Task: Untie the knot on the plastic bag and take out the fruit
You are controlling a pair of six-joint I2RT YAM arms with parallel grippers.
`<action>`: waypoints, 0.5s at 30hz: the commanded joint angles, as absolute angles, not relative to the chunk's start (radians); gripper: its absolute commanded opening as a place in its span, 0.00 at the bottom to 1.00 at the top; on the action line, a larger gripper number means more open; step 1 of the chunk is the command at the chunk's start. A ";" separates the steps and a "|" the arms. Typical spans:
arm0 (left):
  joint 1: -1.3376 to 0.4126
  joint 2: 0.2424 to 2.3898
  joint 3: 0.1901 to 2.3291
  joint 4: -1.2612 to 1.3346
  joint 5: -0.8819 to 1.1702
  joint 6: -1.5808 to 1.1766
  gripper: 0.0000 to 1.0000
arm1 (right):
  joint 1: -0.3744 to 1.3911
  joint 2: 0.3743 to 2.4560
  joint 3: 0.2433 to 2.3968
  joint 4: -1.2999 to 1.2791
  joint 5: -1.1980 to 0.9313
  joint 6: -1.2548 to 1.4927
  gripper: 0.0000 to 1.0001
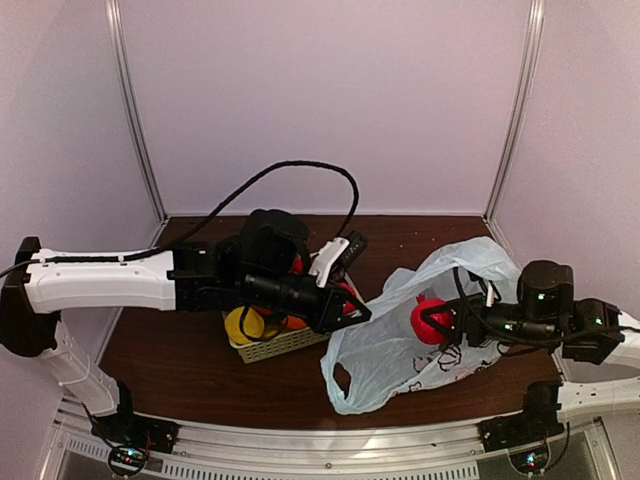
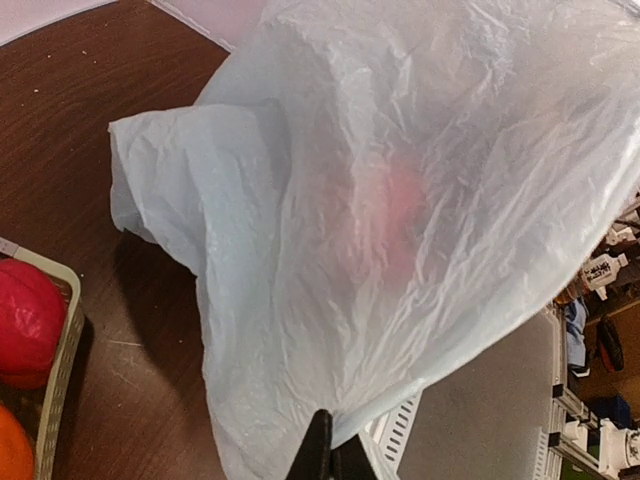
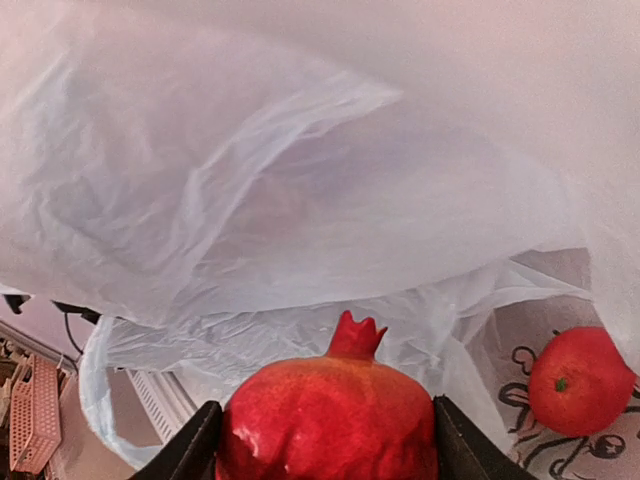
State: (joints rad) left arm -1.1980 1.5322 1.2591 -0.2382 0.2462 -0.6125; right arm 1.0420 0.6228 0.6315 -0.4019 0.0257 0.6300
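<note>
My left gripper (image 2: 328, 456) pinched shut on plastic bag (image 1: 385, 350) rim; film thin, limp, slippery, I judge. Right gripper (image 3: 325, 446) half-spread, clamping pomegranate (image 3: 330, 400) at widest sides inside bag mouth: firm, round, may roll. Second red fruit (image 3: 580, 380) deeper in bag.

A thin, translucent pale blue plastic bag (image 2: 300, 250) fills most of the view, crumpled over the dark brown wooden table (image 2: 90, 120), with a soft pink-red blur (image 2: 395, 205) showing through its film. The left gripper (image 2: 330, 455) has its dark fingertips pressed together on the bag's near edge. At the left, a beige perforated basket (image 2: 58, 380) holds a round red fruit (image 2: 25, 320) and an orange one (image 2: 12, 450).
</note>
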 commanded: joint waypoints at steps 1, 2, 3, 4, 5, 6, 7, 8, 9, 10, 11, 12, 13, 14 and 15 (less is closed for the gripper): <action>-1.196 1.637 1.366 -0.158 0.225 -0.623 0.00 | 1.036 0.604 0.599 -0.290 -0.184 0.579 0.51; -1.193 1.664 1.403 -0.164 0.222 -0.622 0.00 | 1.036 0.611 0.597 -0.285 -0.214 0.575 0.51; -1.189 1.685 1.439 -0.166 0.218 -0.624 0.00 | 1.037 0.623 0.597 -0.289 -0.234 0.569 0.51; -1.184 1.706 1.469 -0.162 0.216 -0.626 0.00 | 1.038 0.634 0.596 -0.295 -0.257 0.566 0.51; -1.175 1.723 1.497 -0.158 0.212 -0.625 0.00 | 1.037 0.646 0.596 -0.305 -0.279 0.559 0.50; -1.166 1.736 1.521 -0.151 0.208 -0.627 0.00 | 1.038 0.656 0.599 -0.316 -0.302 0.553 0.50; -1.152 1.748 1.543 -0.145 0.210 -0.632 0.00 | 1.039 0.665 0.600 -0.323 -0.333 0.548 0.50; -1.128 1.769 1.556 -0.136 0.226 -0.640 0.00 | 1.039 0.669 0.602 -0.330 -0.365 0.544 0.50; -1.107 1.786 1.569 -0.128 0.244 -0.656 0.00 | 1.039 0.675 0.605 -0.331 -0.401 0.542 0.50; -1.090 1.805 1.580 -0.119 0.272 -0.668 0.00 | 1.040 0.680 0.609 -0.333 -0.440 0.542 0.50; -1.079 1.821 1.594 -0.107 0.298 -0.668 0.00 | 1.042 0.687 0.619 -0.341 -0.473 0.539 0.50; -1.079 1.839 1.609 -0.103 0.311 -0.659 0.00 | 1.044 0.690 0.634 -0.346 -0.495 0.538 0.50; -1.079 1.855 1.628 -0.107 0.325 -0.645 0.00 | 1.046 0.687 0.650 -0.345 -0.504 0.537 0.50; -1.081 1.871 1.646 -0.113 0.344 -0.636 0.00 | 1.046 0.679 0.667 -0.335 -0.504 0.540 0.50; -1.082 1.883 1.656 -0.119 0.357 -0.627 0.00 | 1.046 0.669 0.682 -0.312 -0.499 0.549 0.50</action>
State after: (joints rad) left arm -1.0828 1.8282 1.5970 -0.1604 0.2794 -0.6456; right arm 1.0431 0.6918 0.6155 -0.3443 -0.4091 0.5549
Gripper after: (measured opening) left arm 0.004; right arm 0.622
